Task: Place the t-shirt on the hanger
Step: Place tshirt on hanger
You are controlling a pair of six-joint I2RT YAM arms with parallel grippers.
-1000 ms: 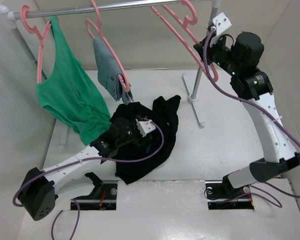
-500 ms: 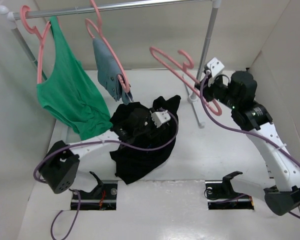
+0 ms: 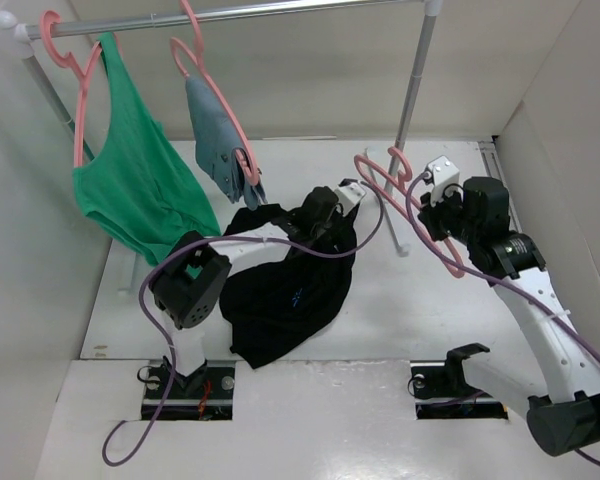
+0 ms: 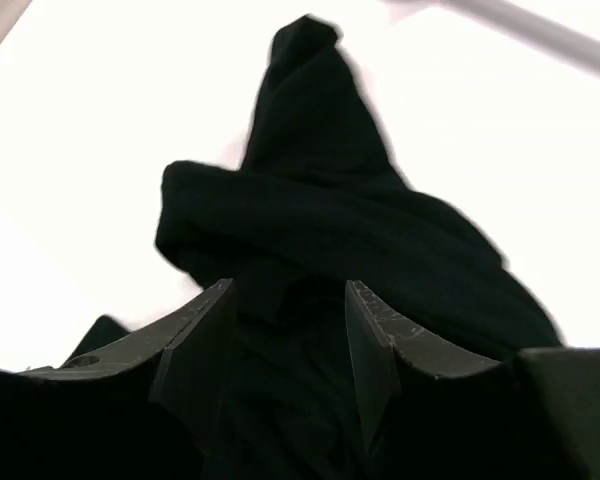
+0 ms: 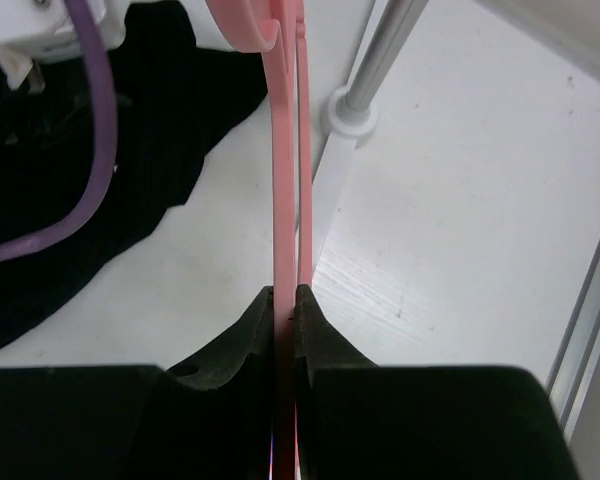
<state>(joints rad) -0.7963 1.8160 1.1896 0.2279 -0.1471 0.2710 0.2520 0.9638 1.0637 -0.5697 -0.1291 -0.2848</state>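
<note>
The t-shirt [image 3: 280, 310] showed a small blue mark [image 3: 298, 296]. The right end effector [image 5: 285, 295] clamped the hanger [image 5: 277, 150], hook [image 3: 378, 168] pointing far-left. The left end effector [image 4: 285, 300] gaped over the t-shirt.

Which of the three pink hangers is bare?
The hanger clamped in the right gripper, off the rail. The other two hang on the rail, carrying a green top and a grey-blue garment.
</note>
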